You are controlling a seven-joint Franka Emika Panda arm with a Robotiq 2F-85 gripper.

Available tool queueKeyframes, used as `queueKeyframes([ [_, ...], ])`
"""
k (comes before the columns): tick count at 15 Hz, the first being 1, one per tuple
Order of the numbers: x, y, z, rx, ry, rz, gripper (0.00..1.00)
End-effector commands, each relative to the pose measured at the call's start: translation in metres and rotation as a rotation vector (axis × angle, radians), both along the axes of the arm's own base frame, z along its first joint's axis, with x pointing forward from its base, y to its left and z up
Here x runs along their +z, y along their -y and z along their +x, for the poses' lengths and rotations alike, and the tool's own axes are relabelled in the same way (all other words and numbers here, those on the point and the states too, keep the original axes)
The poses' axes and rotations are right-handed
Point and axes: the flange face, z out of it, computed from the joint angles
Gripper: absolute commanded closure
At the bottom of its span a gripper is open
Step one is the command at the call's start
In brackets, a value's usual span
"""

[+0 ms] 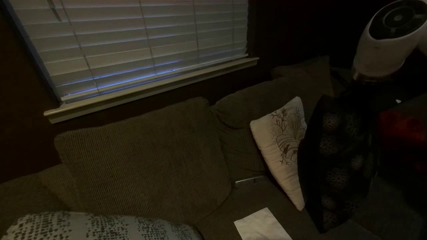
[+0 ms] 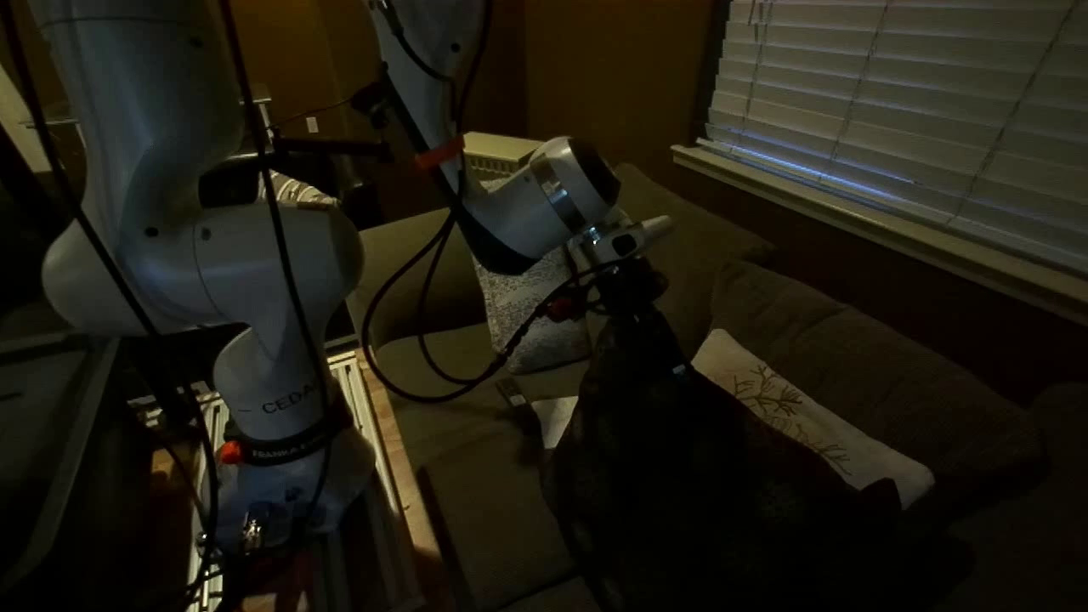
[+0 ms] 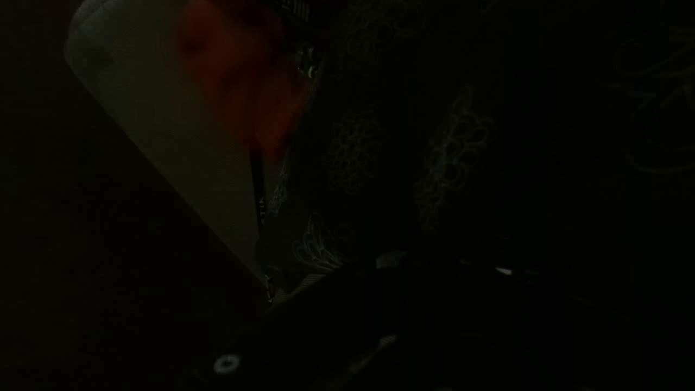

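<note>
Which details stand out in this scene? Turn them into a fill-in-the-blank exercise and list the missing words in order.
1. The hand grips the dark cushion at its ____, not its bottom.
2. That cushion is patterned with pale, petalled ____.
3. Above the window sill hang slatted ____.
4. On the couch, the white sheet lies on the ____ rather than the backrest.

Missing words: top; flowers; blinds; seat.

in an exterior view | white arm column (image 2: 265,382): "CEDA…" | black base ring (image 2: 285,451): "FRANKA E…"
</note>
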Motion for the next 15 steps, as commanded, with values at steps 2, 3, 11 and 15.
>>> queueKeyframes([
  [2,0.0,0.002,0.018,0.051,-0.025,-0.059,0.99],
  [3,-0.005,0.002,0.019,0.056,-0.031,-0.057,0.99],
  [11,-0.022,0.015,0.055,0.041,-0.014,-0.083,0.41],
  [15,-0.021,0.018,0.076,0.038,0.017,-0.085,0.12],
])
